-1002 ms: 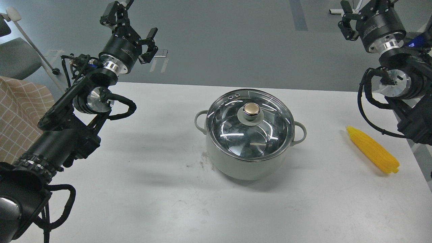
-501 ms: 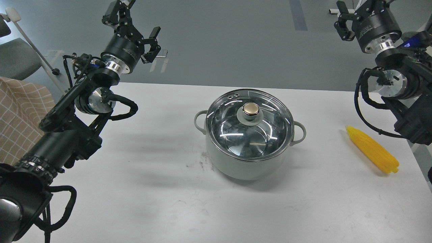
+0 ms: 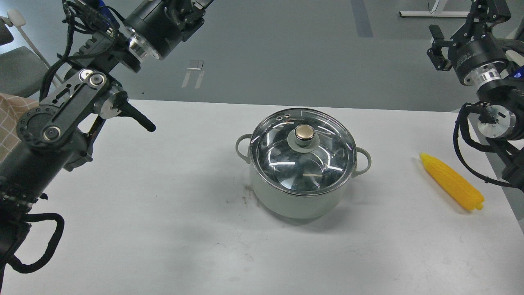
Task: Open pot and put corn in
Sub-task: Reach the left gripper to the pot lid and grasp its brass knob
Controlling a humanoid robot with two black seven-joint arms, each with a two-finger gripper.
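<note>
The pale grey-green pot point(image 3: 286, 200) stands in the middle of the white table point(image 3: 163, 229), with its glass lid point(image 3: 282, 159) and brass knob point(image 3: 305, 132) on it. The yellow corn point(image 3: 452, 182) lies flat at the table's right edge, pointed end away from me. My left gripper point(image 3: 192, 7) is high at the top edge, far left of the pot, and its fingers are cut off by the frame. My right gripper point(image 3: 462, 22) is raised at the top right, above and behind the corn, with fingers spread and empty.
A grey chair point(image 3: 16, 69) and a checked cloth point(image 3: 6, 123) sit off the table's left side. Grey floor lies beyond the table's far edge. A dark smudge point(image 3: 245, 194) marks the table left of the pot.
My left arm has swung up, so its gripper now runs off the top edge. My right gripper has shifted right and a little down. Pot, lid and corn have not moved.
</note>
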